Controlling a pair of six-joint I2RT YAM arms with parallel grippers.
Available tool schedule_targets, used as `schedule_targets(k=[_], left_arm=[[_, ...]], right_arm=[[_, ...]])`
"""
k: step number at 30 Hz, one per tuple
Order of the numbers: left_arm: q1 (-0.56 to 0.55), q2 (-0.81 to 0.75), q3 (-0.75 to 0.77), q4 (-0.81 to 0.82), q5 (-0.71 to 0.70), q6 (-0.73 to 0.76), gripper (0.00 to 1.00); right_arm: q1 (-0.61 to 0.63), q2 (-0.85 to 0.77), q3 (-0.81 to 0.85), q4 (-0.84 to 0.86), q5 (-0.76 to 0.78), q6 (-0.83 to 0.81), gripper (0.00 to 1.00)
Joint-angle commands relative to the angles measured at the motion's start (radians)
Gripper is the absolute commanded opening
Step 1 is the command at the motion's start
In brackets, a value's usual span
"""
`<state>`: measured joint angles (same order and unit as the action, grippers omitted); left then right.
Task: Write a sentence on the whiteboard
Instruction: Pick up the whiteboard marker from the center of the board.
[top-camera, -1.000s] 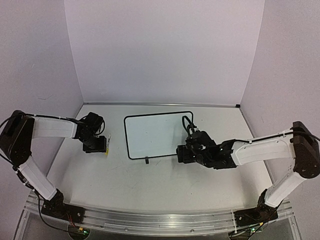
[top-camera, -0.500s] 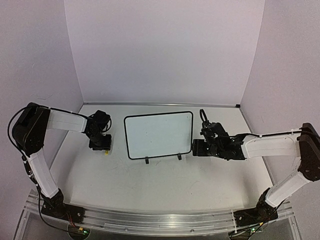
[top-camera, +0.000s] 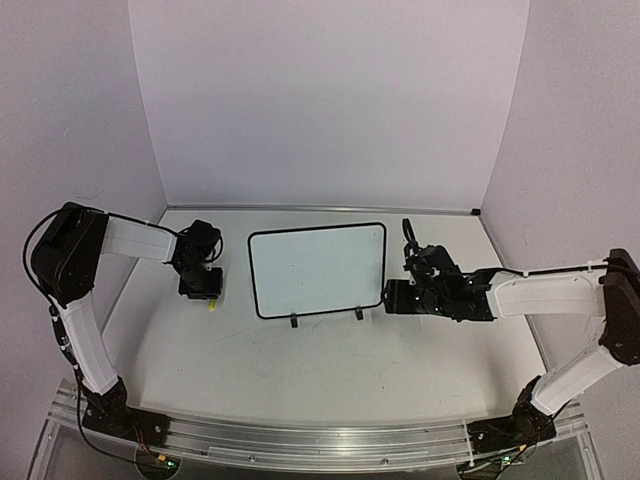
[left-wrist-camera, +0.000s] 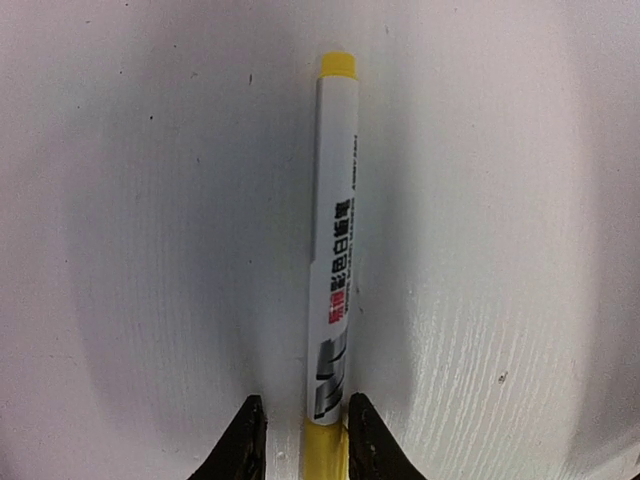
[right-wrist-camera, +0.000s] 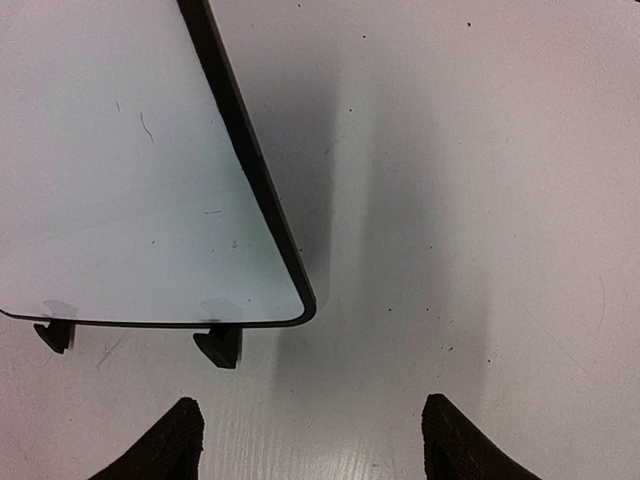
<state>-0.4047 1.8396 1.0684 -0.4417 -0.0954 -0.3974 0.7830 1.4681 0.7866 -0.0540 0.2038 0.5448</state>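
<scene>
The yellow marker (left-wrist-camera: 333, 250), lying on the table (left-wrist-camera: 520, 200), is flanked narrowly by the left gripper (left-wrist-camera: 303, 425); whether it is gripped cannot be told. The right gripper (right-wrist-camera: 310, 440) is spread wide just right of the whiteboard (right-wrist-camera: 120, 180).

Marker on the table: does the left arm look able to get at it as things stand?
Probably yes. The left end effector straddles the marker at its near yellow end, one finger on either side. The marker lies flat on the table, and nothing sits between fingers and barrel.
</scene>
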Motion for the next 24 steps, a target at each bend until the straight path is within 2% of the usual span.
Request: schedule_targets(k=[1,5,15,20,24], left_arm=[[0.015,0.027,0.035,0.019,0.020,0.013,0.25],[0.024,0.032,0.036,0.027,0.035,0.015,0.20],[0.035,0.039,0.020,0.017,0.044,-0.006,0.00],[0.036,-0.012,-0.015,0.023,0.045,-0.016,0.00],[0.035,-0.141,-0.077,0.046,0.054,0.003,0.00]], right_arm=[[-0.005,-0.018,-0.002,0.009,-0.005,0.013,0.71],[-0.005,-0.021,-0.004,0.008,-0.003,0.018,0.71],[-0.005,-0.063,-0.012,0.006,0.009,0.024,0.71],[-0.005,-0.103,-0.001,-0.024,0.017,0.010,0.71],[-0.005,-0.171,0.027,-0.070,0.002,-0.020,0.71]])
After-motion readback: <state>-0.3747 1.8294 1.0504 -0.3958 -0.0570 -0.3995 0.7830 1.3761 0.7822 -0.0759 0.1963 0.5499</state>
